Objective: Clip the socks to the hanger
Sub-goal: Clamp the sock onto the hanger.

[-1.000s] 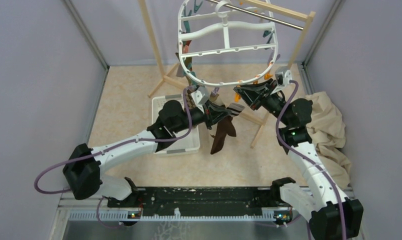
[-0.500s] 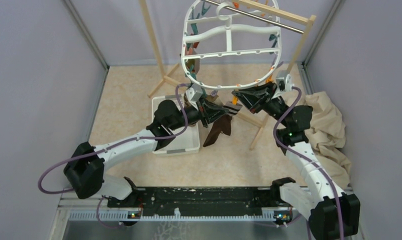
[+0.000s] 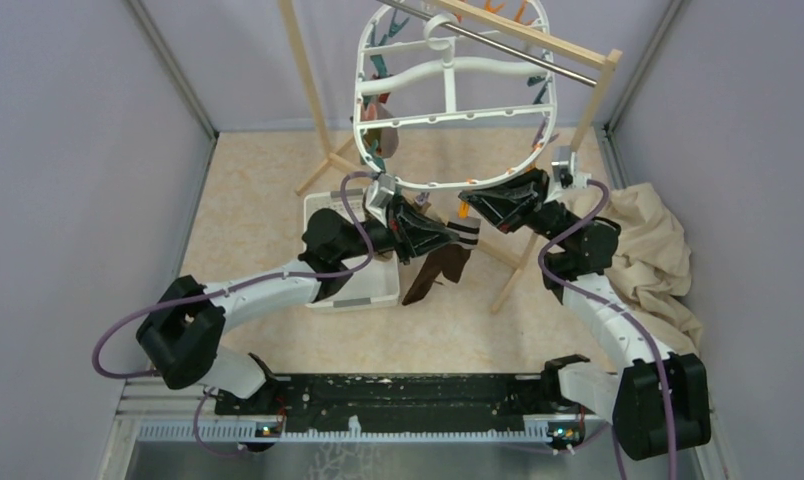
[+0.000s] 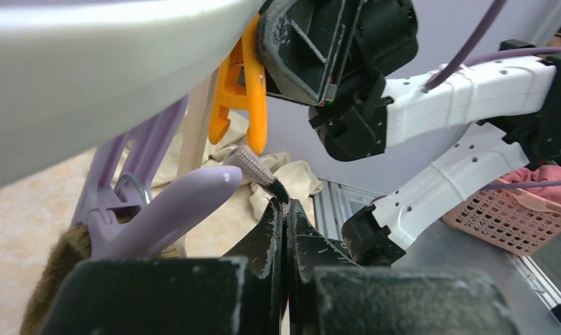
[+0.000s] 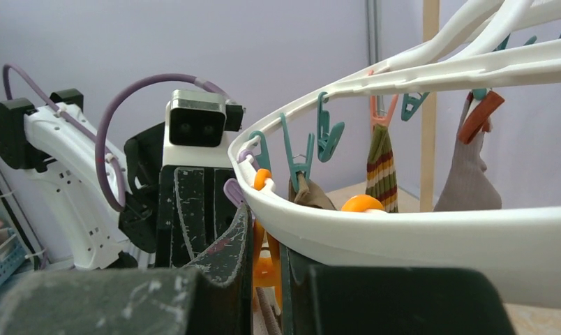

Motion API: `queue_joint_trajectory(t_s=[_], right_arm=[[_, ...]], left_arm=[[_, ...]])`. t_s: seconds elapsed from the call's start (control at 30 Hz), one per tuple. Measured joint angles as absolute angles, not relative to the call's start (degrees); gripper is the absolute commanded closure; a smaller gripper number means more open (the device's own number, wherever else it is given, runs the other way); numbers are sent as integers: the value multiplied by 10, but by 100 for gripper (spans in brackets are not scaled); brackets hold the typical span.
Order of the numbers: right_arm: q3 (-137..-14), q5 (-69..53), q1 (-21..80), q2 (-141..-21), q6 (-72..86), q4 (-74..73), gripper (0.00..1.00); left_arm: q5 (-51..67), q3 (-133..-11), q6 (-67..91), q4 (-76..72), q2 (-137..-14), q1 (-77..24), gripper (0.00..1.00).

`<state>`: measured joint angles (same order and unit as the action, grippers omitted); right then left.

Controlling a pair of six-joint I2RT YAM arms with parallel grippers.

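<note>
The white oval hanger (image 3: 448, 70) hangs from the metal bar of the rack. My left gripper (image 3: 454, 233) is shut on the ribbed cuff of a dark brown sock (image 3: 433, 272), which dangles below it. In the left wrist view the cuff (image 4: 253, 164) sits just under an orange peg (image 4: 248, 98), beside a purple peg (image 4: 166, 202). My right gripper (image 3: 466, 200) is shut on that orange peg (image 5: 267, 269) at the hanger's near rim (image 5: 417, 237). A striped sock (image 5: 380, 167) and a brownish sock (image 5: 466, 174) hang clipped farther back.
A white bin (image 3: 363, 290) sits under my left arm. The big beige cloth (image 3: 648, 250) lies at the right by the wall. The wooden rack's legs (image 3: 513, 270) stand beneath the hanger. A pink basket (image 4: 508, 216) is beyond the table edge.
The hanger has moved only slightly. My left gripper still holds the sock, close under the orange peg. My right gripper stays on that peg and has shifted slightly left.
</note>
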<state>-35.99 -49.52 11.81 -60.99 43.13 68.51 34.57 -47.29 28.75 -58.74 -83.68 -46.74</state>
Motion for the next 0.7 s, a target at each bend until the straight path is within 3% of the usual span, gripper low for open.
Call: queue_joint_trajectory(t_s=[0.33, 0.7], right_arm=[[-359, -518, 114, -613, 463, 735, 100], [-353, -541, 96, -675, 582, 895, 100]], left_arm=[[408, -474, 229, -556, -834, -467, 100], [430, -493, 101, -446, -827, -460, 100]])
